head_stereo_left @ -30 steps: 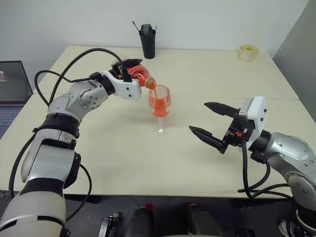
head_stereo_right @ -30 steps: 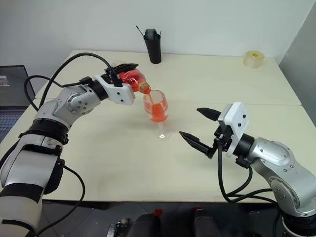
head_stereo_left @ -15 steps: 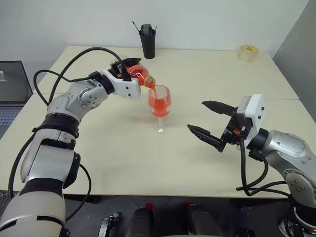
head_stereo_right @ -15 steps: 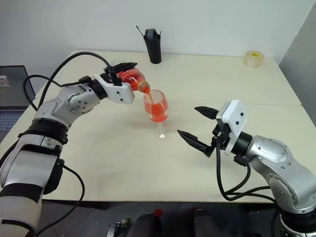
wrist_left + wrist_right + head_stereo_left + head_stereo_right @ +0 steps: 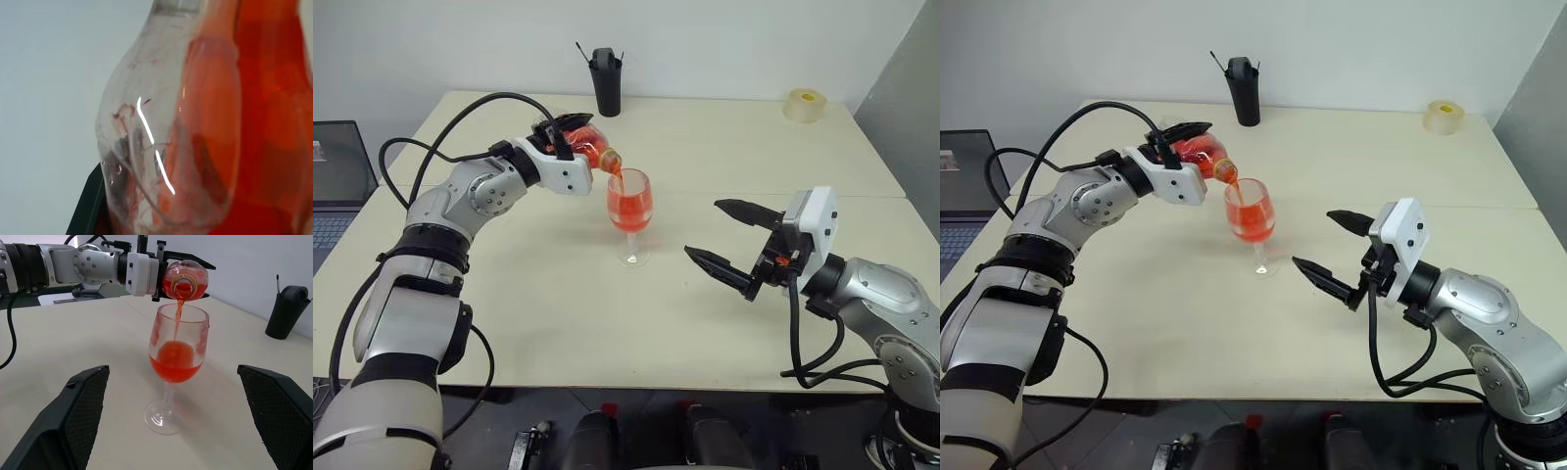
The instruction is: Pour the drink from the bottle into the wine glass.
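We are holding the bottle [image 5: 585,149] in our left gripper [image 5: 570,137], jaws clamped on its body, tipped on its side with the open mouth just above the rim of the wine glass [image 5: 630,215]. A thin stream of the red drink [image 5: 178,316] is falling from the mouth into the bowl, which is standing partly full. The glass is standing upright on the tabletop [image 5: 568,313], near its middle. Our right gripper [image 5: 732,241] is hovering above the tabletop beside the glass, apart from it, its jaws spread wide and gripping nothing. A black cup [image 5: 606,80] and a roll of tape [image 5: 804,105] are sitting at the far edge.
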